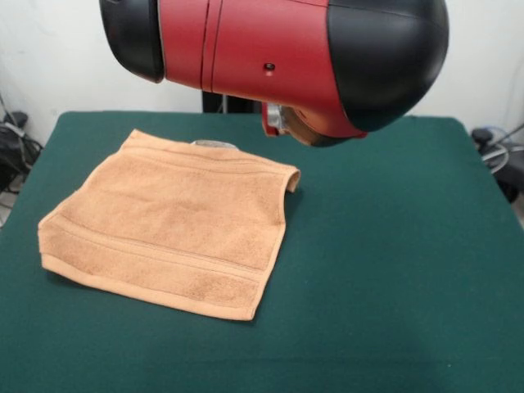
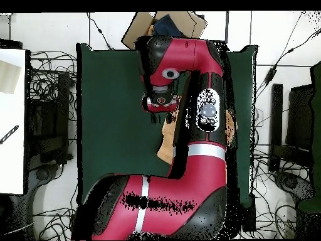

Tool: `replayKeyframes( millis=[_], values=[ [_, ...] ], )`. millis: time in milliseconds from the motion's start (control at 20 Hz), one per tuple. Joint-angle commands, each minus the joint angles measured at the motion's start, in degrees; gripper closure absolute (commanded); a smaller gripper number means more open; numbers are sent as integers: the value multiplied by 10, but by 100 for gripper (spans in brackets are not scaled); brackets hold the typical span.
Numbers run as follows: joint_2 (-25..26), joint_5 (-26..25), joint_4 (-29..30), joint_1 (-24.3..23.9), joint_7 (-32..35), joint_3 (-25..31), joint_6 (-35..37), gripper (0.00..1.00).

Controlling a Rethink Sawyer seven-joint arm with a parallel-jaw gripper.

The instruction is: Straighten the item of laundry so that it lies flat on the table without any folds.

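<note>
The light orange-tan towel (image 1: 172,225) lies spread on the left half of the dark green table (image 1: 393,246), its band stripes running along the near and far hems. Its far right corner (image 1: 291,175) is curled up off the cloth. A small shiny grey object pokes out from under its far edge. In the overhead view only parts of the towel (image 2: 167,143) show beside the arm. My gripper (image 2: 159,108) hangs over that end of the towel. In the front view it (image 1: 278,121) is mostly hidden behind the big red and black arm link.
The arm's red link (image 2: 199,119) crosses over the towel in the overhead view. A cardboard box (image 2: 141,28) stands beyond the table's far edge there. Cables lie on the floor at both sides (image 2: 47,88). A white surface (image 2: 12,119) is at the left.
</note>
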Motion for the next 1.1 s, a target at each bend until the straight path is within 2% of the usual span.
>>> replayKeyframes(
  millis=[50,300,350,450,850,1100],
  values=[
    [32,-18,-2,18,-64,61,23,0],
    [39,-18,-2,19,-67,58,2,0],
    [13,-7,61,15,-63,51,-35,0],
    [-7,0,89,13,-63,48,-53,0],
    [-8,-2,87,12,-57,57,-113,0],
    [-16,-4,104,9,-61,60,-185,0]
  ],
)
